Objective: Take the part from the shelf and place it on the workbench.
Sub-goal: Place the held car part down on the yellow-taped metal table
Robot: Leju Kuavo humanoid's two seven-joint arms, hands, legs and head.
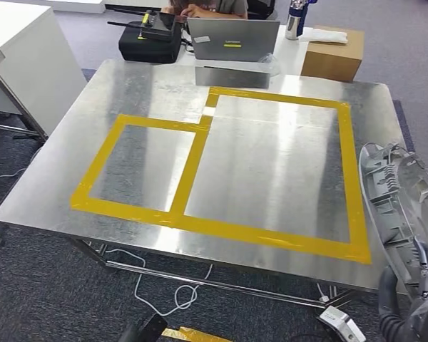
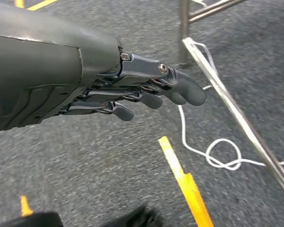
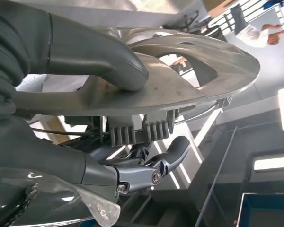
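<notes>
While the right robot hand grips the grey ribbed plastic part beside the steel table, carrying is underway; next, lowering it inside the yellow tape. Left robot hand hangs empty, fingers extended.

workbench: brushed sheet metal, shiny, smooth
tape: glossy yellow plastic strips
part: grey moulded plastic, matt, ribbed
floor: grey carpet, rough, matt
box: brown cardboard, matt
right hand: smooth dark grey plastic, metal pins
</notes>
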